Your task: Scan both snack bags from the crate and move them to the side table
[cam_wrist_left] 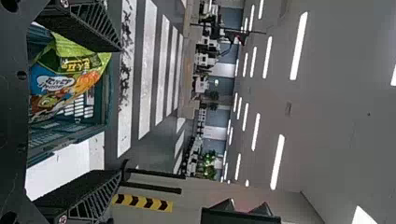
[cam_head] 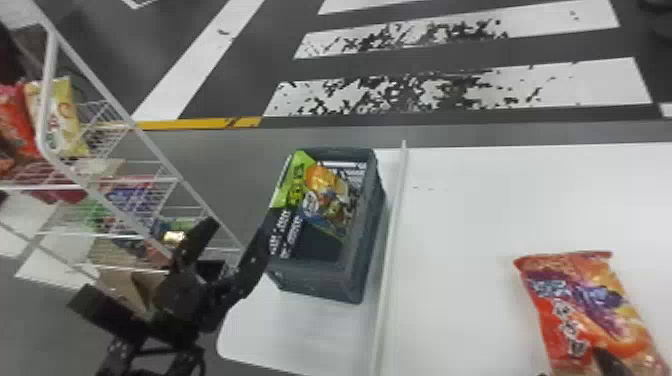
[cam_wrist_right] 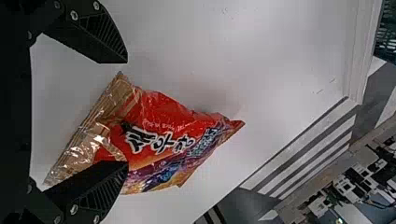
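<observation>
In the head view, my left gripper (cam_head: pixel 239 225) stands open at the left side of the dark crate (cam_head: pixel 352 272), which holds a green and blue snack bag (cam_head: pixel 327 197). My left gripper (cam_wrist_left: pixel 120 111) has nothing between its fingers in the left wrist view, where the bag (cam_wrist_left: pixel 70 74) lies in the crate beyond them. At the head view's lower right, my right gripper (cam_head: pixel 572 366) is at the near end of a red and purple snack bag (cam_head: pixel 575 310) on the white table. In the right wrist view, my right gripper (cam_wrist_right: pixel 126 112) is open; one finger overlaps this bag (cam_wrist_right: pixel 159 135).
A white wire rack (cam_head: pixel 95 195) with assorted snack bags stands at the left, behind and beside my left arm. A raised white edge (cam_head: pixel 392 215) runs between the crate and the wide white table surface (cam_head: pixel 465 215). Striped floor lies beyond.
</observation>
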